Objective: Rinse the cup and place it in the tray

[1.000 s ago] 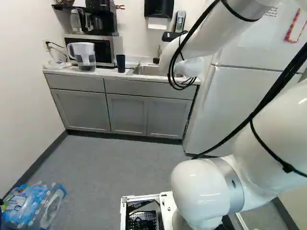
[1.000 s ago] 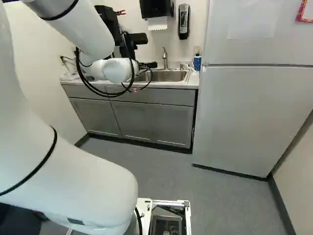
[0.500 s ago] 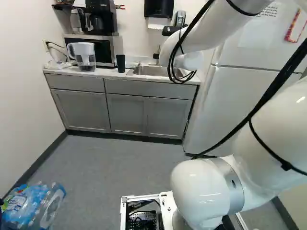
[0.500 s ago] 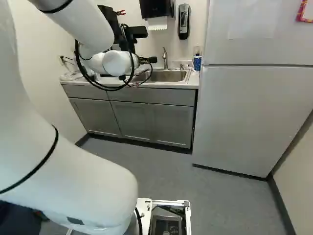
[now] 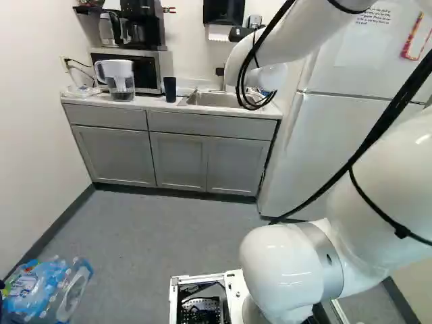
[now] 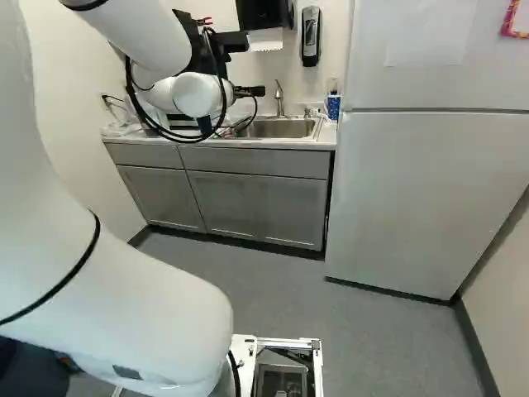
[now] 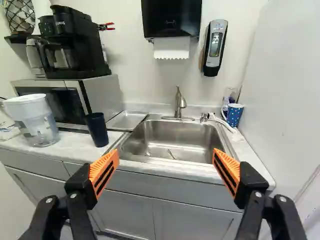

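1. While its two fingers stand wide apart, the gripper (image 6: 248, 91) points toward the sink (image 7: 172, 140) from the near side, with only air between the orange pads (image 7: 104, 172).
2. Neither finger visibly touches anything; in the wrist view, the front of the sink shows through the gap.
3. Left of the sink, on the counter (image 7: 75, 152), the dark blue cup (image 7: 97, 130) stands upright and ungripped. It looks plain and opaque, narrows toward its base and has its mouth facing up. Its inside is too dark to read.
4. Between that cup and the sink, the shallow metal tray (image 7: 127, 120) lies flat, just beside the basin; whether cup and tray touch, I cannot tell.
5. Behind the sink rises the faucet (image 7: 179, 105); to its right stands a blue dotted cup (image 7: 234, 115).
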